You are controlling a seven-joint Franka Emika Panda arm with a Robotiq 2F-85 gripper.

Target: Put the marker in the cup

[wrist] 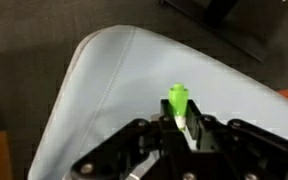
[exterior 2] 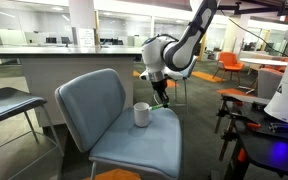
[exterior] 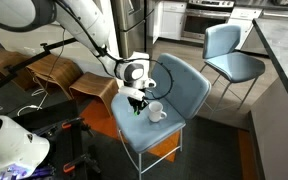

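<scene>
Wrist view shows your gripper (wrist: 180,125) clamped on the marker (wrist: 177,100), held above the chair (wrist: 104,90). Carry step: centre it over the nearby cup (exterior: 156,112), then release.

Bright, even indoor light, the glazed office partition (exterior 2: 44,35) washed out in an exterior view; wrist view soft and blurred, black fingers (wrist: 149,140) out of focus, pale-green pen-like marker (wrist: 177,100) glaring.
</scene>
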